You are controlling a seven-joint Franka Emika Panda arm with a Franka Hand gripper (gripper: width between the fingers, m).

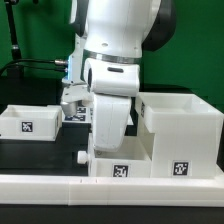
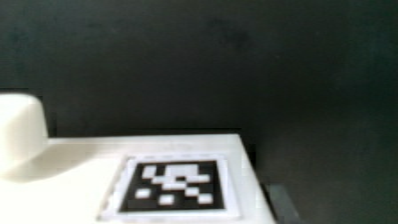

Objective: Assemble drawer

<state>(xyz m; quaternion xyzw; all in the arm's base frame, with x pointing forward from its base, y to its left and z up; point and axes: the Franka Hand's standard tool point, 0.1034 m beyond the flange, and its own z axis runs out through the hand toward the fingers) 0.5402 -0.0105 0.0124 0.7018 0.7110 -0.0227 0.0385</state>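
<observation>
Exterior view: the white Panda arm fills the middle and leans down, its two-finger gripper [image 1: 72, 104] low at a white tray near the centre, to the right of the small open matte-white plastic tray [image 1: 28, 122] lying at the left. The wrist housing covers most of the fingers, so I cannot tell whether they are spread or closed, or whether they hold anything.

The drawer is still in pieces. Its large boxy white hollow casing [image 1: 185, 125] stands at the right, open side up. A second tagged white piece [image 1: 112, 165], probably the other tray, sits near centre against the low white border wall [image 1: 60, 188]. That placement probably braces it against sliding. A small white knob [image 1: 82, 155] projects from its left end.

The wrist view looks straight down on a flat white face with a black-and-white square tag [image 2: 175, 185]. I judge the arm is already down at the centre tray. The pale rounded shape [image 2: 18, 130] at the frame's edge is too blurred to name.
</observation>
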